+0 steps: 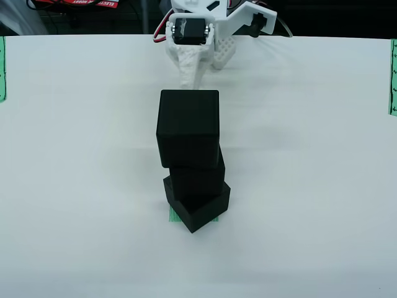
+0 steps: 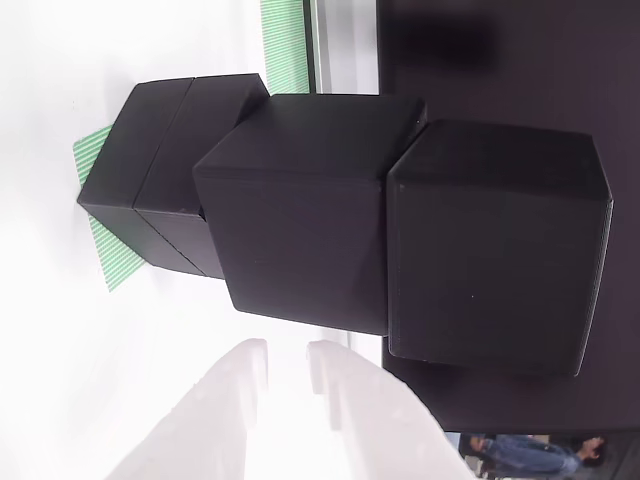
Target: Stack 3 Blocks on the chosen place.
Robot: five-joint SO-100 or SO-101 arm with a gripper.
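Three black blocks stand stacked in the middle of the white table. The bottom block (image 1: 200, 210) (image 2: 160, 180) rests on the chosen place (image 1: 173, 216) (image 2: 108, 255), a green striped patch, turned at an angle to it. The middle block (image 1: 198, 179) (image 2: 300, 230) sits on it. The top block (image 1: 189, 127) (image 2: 490, 250) is shifted slightly off centre. My white gripper (image 1: 206, 69) (image 2: 288, 352) is behind the stack in the overhead view, apart from it. It is open with nothing between its fingers.
Long green strips lie at the table's left edge (image 1: 2, 68) and right edge (image 1: 392, 77); one strip (image 2: 285, 45) shows beyond the stack in the side view. Bare white table (image 1: 310, 186) surrounds the stack. A dark background lies past the far edge.
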